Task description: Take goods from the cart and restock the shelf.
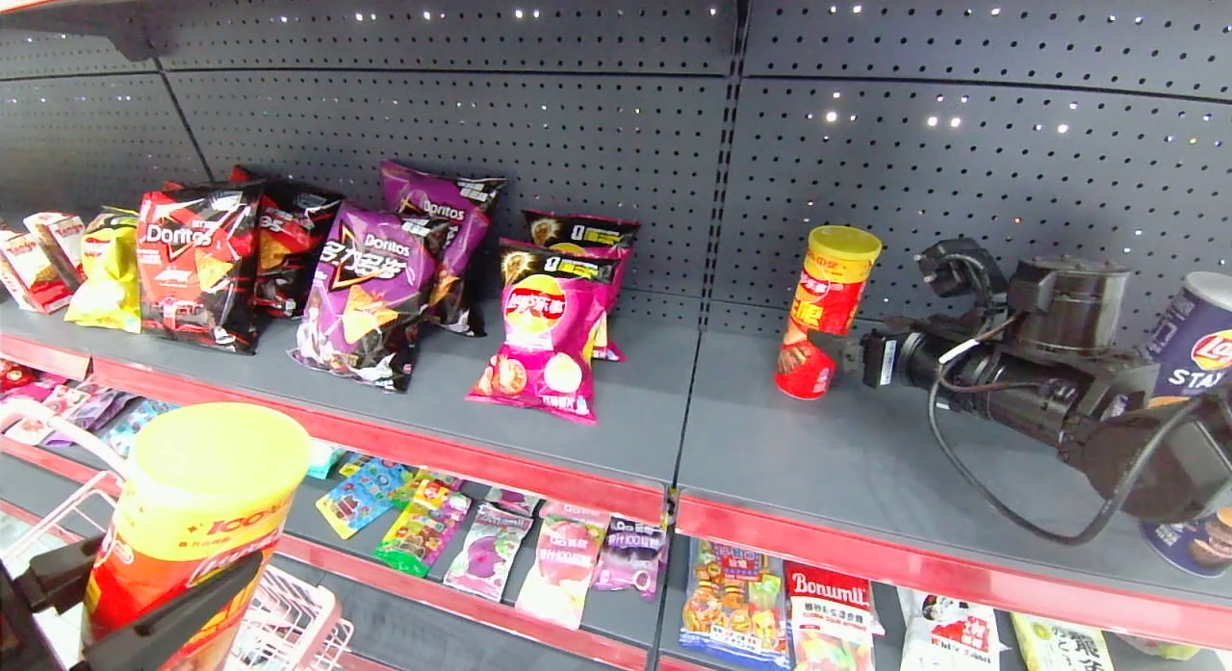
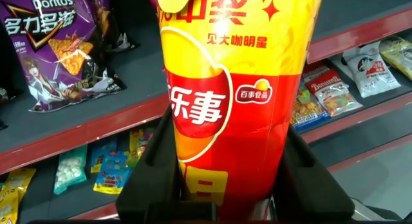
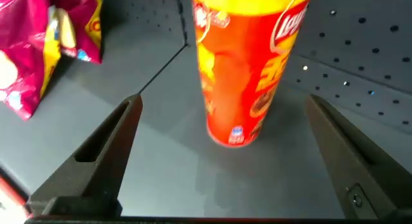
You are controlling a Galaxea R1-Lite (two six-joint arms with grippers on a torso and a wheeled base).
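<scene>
A red chip can with a yellow lid (image 1: pixel 192 527) (image 2: pixel 232 89) is held upright at the lower left, above the pink wire cart (image 1: pixel 289 623), with my left gripper (image 1: pixel 135 594) (image 2: pixel 228 179) shut on its lower body. A second red can with a yellow lid (image 1: pixel 823 310) (image 3: pixel 248 63) stands on the grey shelf (image 1: pixel 866 459), near the back panel. My right gripper (image 1: pixel 839 348) (image 3: pixel 222 102) is level with that can's lower half, open. Its fingers (image 3: pixel 106 147) are spread wide to either side, apart from the can.
Chip bags (image 1: pixel 366 286) and a pink bag (image 1: pixel 544 348) fill the shelf's left section. A blue can (image 1: pixel 1193 344) stands behind my right arm, near the red front edge. Snack packets (image 1: pixel 568 555) lie on the shelf below.
</scene>
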